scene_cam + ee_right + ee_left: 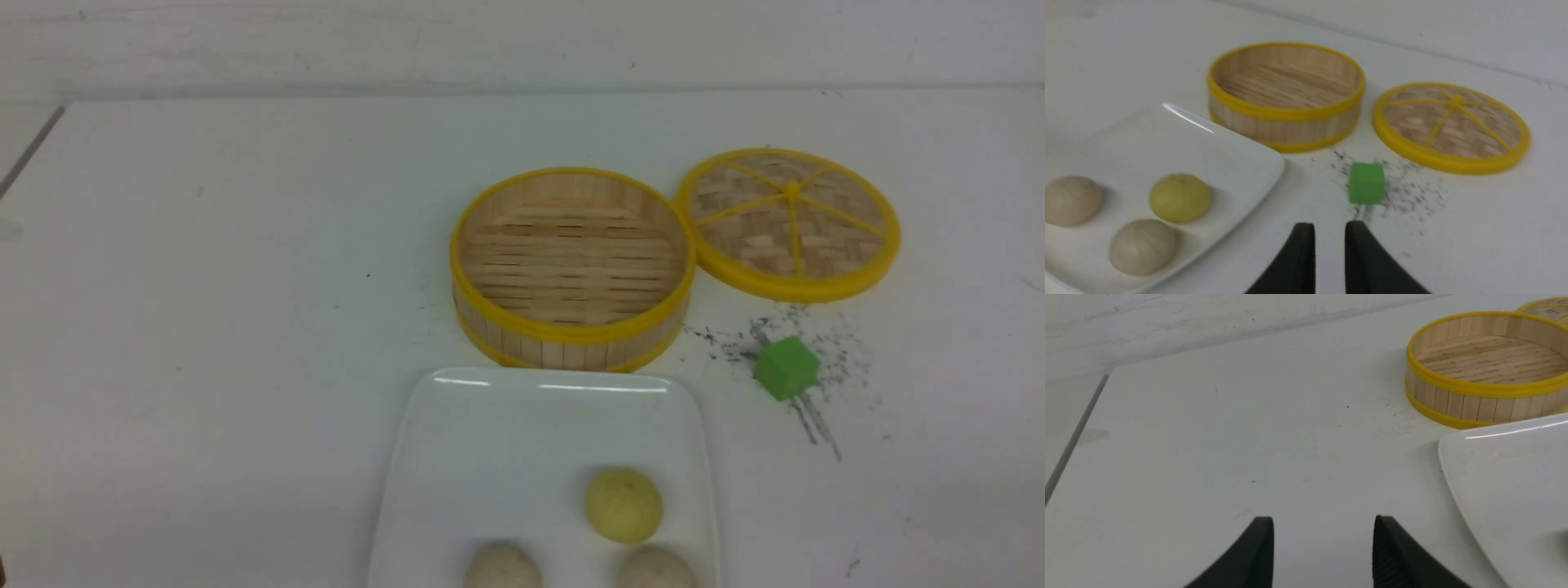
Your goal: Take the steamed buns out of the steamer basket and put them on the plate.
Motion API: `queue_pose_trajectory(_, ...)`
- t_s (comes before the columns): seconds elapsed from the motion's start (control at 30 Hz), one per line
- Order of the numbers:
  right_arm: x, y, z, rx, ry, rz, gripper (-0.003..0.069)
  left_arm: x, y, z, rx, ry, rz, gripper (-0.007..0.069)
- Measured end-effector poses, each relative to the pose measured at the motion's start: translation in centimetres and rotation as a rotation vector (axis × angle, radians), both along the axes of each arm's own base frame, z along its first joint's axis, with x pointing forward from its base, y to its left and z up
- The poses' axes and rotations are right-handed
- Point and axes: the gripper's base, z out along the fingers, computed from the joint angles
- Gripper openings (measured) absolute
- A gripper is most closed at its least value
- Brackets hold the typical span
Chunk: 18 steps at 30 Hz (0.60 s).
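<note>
The left pincer (1323,522) stands wide open over the bare table (1229,449) with nothing between its jaws; the way ahead of it is clear tabletop, with a corner of the plate (1515,477) off to its inner side and the steamer basket (1453,404) beyond that corner. The right pincer (1329,228) is nearly closed, a narrow slot left between its jaws, and it holds nothing. A green cube (1366,183) sits just ahead of it among dark smudges (1408,192), between the pincer and the woven lid (1451,126); the basket (1286,122), its slatted floor bare, lies farther ahead toward the inner side. All three steamed buns (1180,198) rest on the plate (1208,143), beside this pincer on its inner side, near one another. Only the right wrist view shows them whole; the front view cuts the two speckled ones at its lower edge, and shows the basket touching or just behind the plate's far rim.
</note>
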Motion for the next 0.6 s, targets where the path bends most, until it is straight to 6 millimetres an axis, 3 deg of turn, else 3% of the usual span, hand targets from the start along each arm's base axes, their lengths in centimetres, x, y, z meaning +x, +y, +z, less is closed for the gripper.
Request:
queue_pose_trajectory(0.17,0.3,-0.5,-3.1,-0.03,0.053,-0.138,0.0138,0.0,0.0,0.0,0.0,-0.001,0.0,0.0355)
queue_pose_trajectory(0.5,1.3,-1.4,-7.2,-0.022,0.118,-0.358,0.0138,0.0,0.0,0.0,0.002,-0.001,0.001,0.0355)
queue_pose_trajectory(0.6,1.5,-1.6,-7.2,-0.019,0.081,-0.396,0.0138,0.0,0.0,0.0,0.002,-0.002,0.001,0.0355)
